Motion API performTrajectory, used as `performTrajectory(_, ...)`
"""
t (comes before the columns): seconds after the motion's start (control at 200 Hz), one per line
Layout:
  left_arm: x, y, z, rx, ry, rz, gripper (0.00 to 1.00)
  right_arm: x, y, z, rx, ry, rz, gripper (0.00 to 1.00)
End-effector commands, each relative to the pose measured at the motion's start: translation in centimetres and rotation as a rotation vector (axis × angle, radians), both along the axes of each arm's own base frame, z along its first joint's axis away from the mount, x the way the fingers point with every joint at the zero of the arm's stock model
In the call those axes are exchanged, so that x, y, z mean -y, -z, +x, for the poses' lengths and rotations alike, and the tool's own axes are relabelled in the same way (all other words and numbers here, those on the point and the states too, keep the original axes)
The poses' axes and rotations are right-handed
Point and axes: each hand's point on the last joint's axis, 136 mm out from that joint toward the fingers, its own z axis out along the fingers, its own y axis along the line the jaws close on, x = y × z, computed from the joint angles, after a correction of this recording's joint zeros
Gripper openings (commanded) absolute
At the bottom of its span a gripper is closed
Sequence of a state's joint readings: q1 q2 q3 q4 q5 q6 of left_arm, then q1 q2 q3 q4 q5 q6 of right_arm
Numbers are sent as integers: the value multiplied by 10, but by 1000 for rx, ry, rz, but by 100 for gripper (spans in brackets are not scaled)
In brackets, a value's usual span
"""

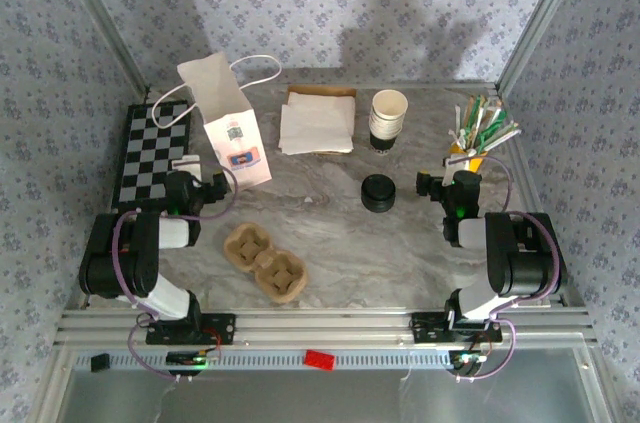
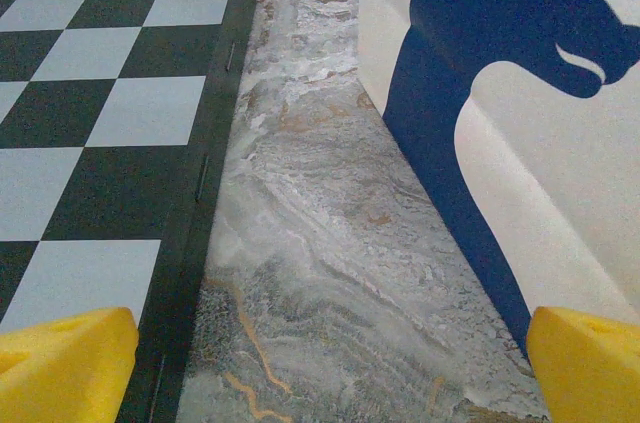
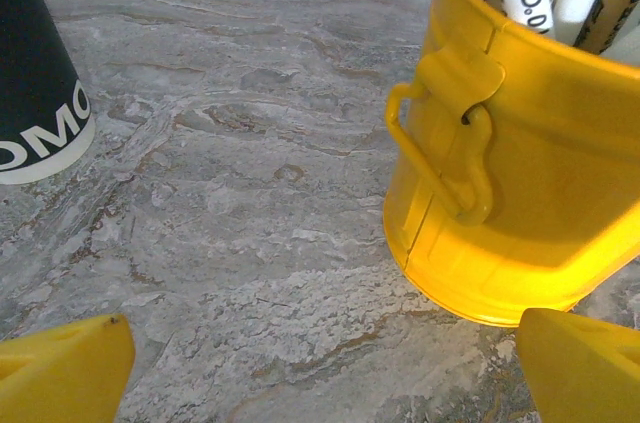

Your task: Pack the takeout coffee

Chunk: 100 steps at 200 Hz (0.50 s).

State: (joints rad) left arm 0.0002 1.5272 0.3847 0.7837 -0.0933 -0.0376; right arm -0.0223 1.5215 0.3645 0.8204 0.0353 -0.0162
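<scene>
Left tool (image 2: 330, 368) and right tool (image 3: 320, 368) both open and empty; nothing taken yet.
The stack of cup lids, I judge, is the low black thing in the middle of the surface (image 1: 330, 233), nearer the right tool: grip its sides squarely and keep it upright.

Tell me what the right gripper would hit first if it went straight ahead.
Probably the yellow bucket: it stands close ahead of the right gripper, across one finger's path. The middle runs over bare marble table.

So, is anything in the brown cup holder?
Empty: both hollows of the pulp cup carrier show bare cardboard, no cup inside.
</scene>
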Motion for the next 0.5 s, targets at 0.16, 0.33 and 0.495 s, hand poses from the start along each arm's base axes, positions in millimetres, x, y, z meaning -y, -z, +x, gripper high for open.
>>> performTrajectory(0.16, -3, -38, -3, 116, -8, 1, 100, 0, -26, -5, 104, -5, -15, 100)
performTrajectory(0.33, 0, -54, -18, 102, 0, -25, 100, 1, -38, -13, 92, 8, -13, 100)
performTrajectory(0.495, 7, -71, -37, 109, 24, -72, 100, 0, -49, -22, 48, 28, 45, 100)
